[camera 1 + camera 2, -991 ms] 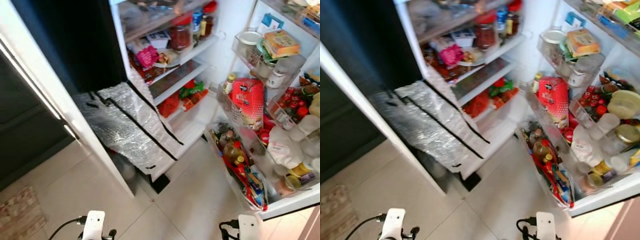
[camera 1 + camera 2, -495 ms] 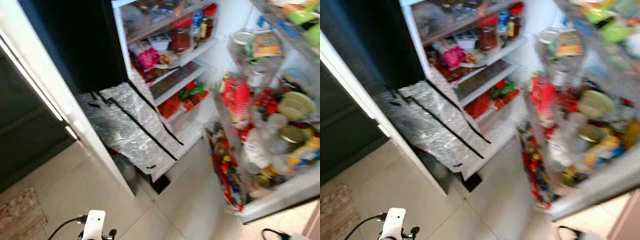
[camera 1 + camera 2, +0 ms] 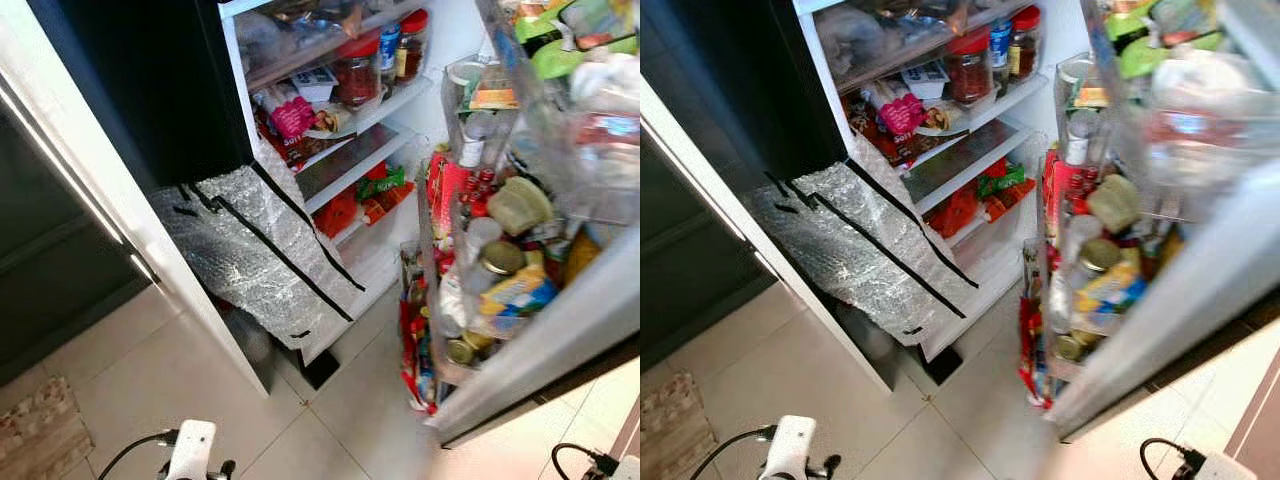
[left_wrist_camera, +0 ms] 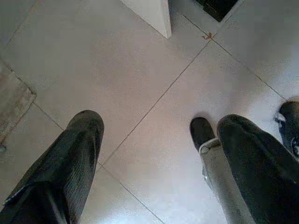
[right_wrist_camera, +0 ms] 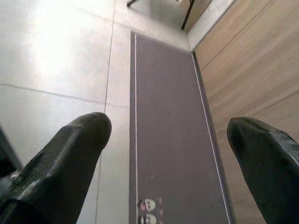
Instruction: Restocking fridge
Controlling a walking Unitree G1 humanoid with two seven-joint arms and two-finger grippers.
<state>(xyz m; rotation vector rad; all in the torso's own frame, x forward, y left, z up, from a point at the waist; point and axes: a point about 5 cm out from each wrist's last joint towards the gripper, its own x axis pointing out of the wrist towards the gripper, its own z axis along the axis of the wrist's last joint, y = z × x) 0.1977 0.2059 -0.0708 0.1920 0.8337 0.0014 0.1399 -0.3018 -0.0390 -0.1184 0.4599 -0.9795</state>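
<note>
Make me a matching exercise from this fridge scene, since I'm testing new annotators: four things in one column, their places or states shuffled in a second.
Things:
1. silver insulated bag
2. red-lidded jar
3. left tool
4. fridge door

Places or states:
A. open, above the tiled floor
B. draped out of the fridge's lower front
C. on an inner fridge shelf
D. standing partly open, its racks full of bottles and jars

Pairs: 1-B, 2-C, 3-A, 4-D

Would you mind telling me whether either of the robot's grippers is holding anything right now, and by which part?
Nothing is held. The left gripper is open over bare pale floor tiles, and the right gripper is open above a grey floor mat.
</note>
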